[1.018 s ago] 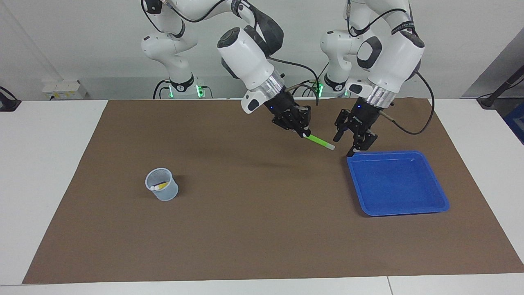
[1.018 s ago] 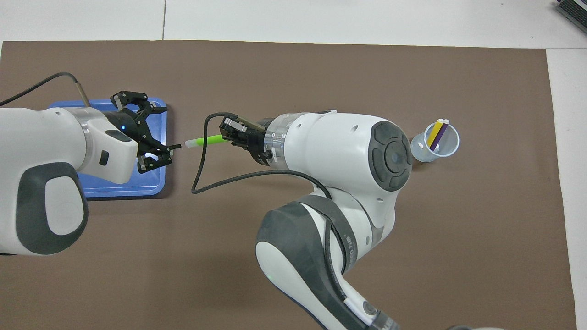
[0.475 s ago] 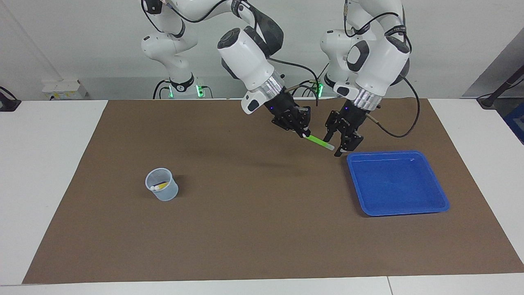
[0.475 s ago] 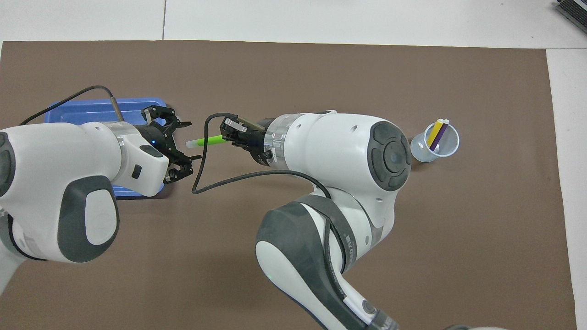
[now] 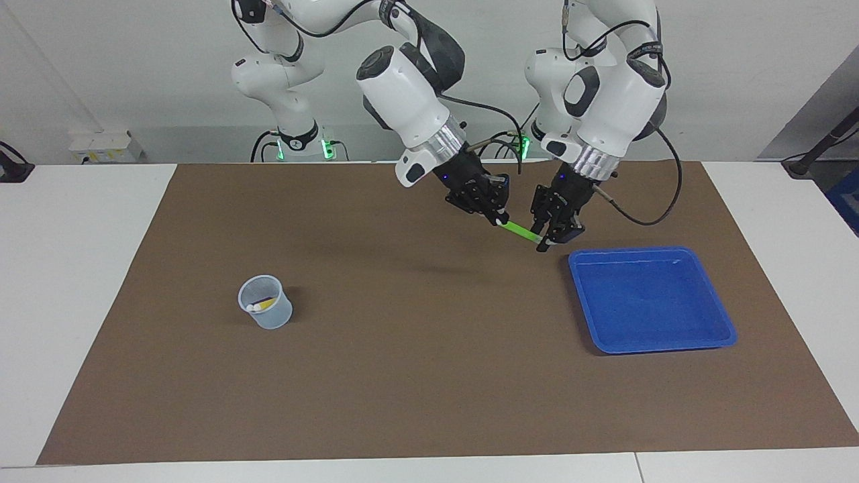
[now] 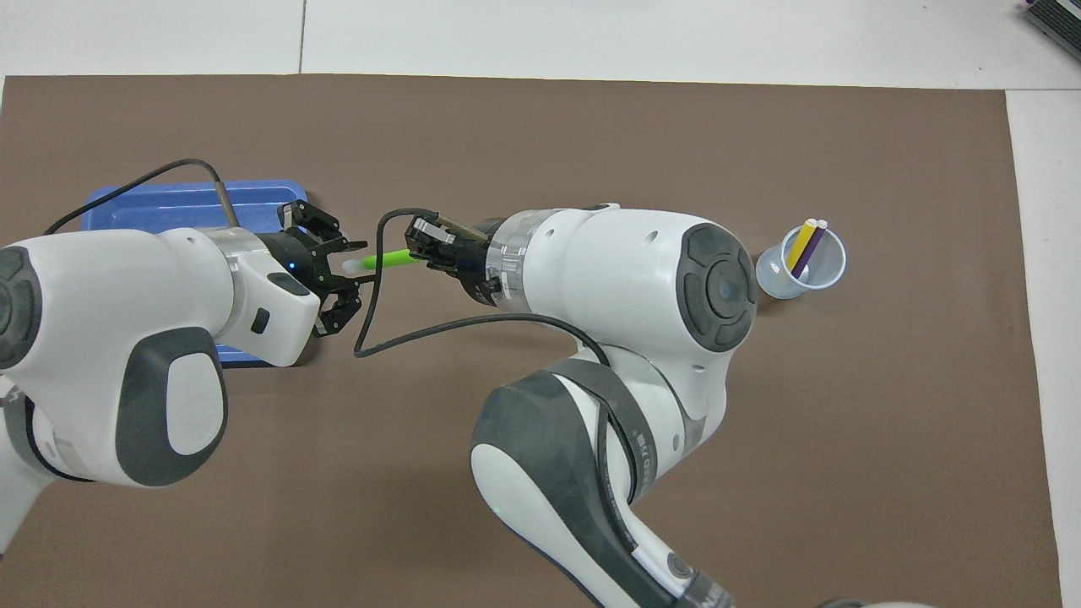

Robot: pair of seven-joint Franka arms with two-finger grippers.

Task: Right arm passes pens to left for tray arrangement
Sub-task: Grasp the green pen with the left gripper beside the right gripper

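two glossy white Franka arms with dark grey joint caps, silver metal wrist rings, black two-finger left gripper [image 5: 545, 236] and right gripper [image 5: 498, 216], small blue wrist lights, loose black cables, green glowing lights at bases

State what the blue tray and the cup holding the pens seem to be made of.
The tray: likely moulded plastic, glossy, judging by the uniform bright blue, rounded corners and light glare on its floor. The cup: probably thin translucent plastic, since the yellow pen and purple pen show faintly through its bluish wall.
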